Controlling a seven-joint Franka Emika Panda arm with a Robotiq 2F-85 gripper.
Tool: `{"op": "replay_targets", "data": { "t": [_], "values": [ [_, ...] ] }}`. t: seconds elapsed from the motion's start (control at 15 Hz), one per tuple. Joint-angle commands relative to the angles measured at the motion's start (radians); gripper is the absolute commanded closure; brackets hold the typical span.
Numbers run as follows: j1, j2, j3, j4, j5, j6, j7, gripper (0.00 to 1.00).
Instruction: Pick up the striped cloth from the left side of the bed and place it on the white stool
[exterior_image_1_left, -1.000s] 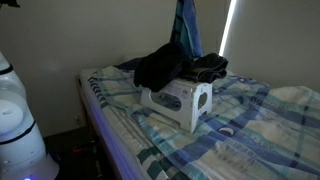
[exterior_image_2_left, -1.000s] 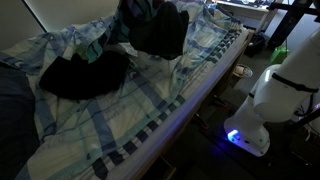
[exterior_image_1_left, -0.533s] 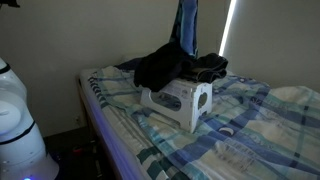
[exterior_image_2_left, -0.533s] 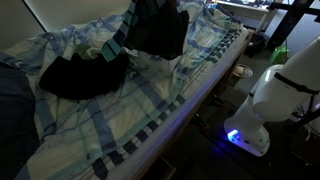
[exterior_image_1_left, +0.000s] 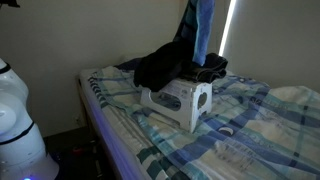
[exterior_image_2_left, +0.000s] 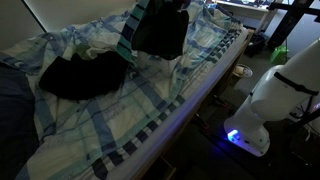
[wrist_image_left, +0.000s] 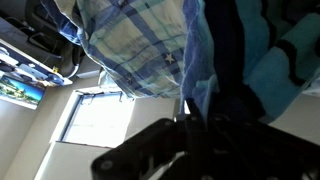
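The striped cloth hangs limp from above the frame, over the far side of the white stool. It also shows in an exterior view as a teal striped strip. The stool lies on the bed with a black garment draped over it. In the wrist view my gripper is shut on the blue cloth, which hangs past the fingers. The gripper itself is out of frame in both exterior views.
A black garment lies on the plaid sheet; dark fabric lies behind the stool. The robot's white base stands beside the bed edge, also seen in an exterior view. A bright window strip is behind.
The hanging striped cloth has shifted sideways, to the right in the exterior view with the stool in front, and now hangs over the stool's far side. Nothing else moved.
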Motion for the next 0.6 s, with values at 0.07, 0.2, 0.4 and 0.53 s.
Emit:
{"op": "replay_targets", "data": {
  "t": [0.07,0.2,0.4,0.53],
  "values": [
    [-0.131,0.001,0.034,-0.049,0.032,0.003,-0.002,0.95],
    [-0.159,0.007,0.030,-0.081,0.044,0.008,-0.003,0.95],
    [-0.181,0.019,0.033,-0.148,0.063,0.020,0.003,0.95],
    [-0.179,0.019,0.047,-0.216,0.070,0.027,0.017,0.95]
  ]
}}
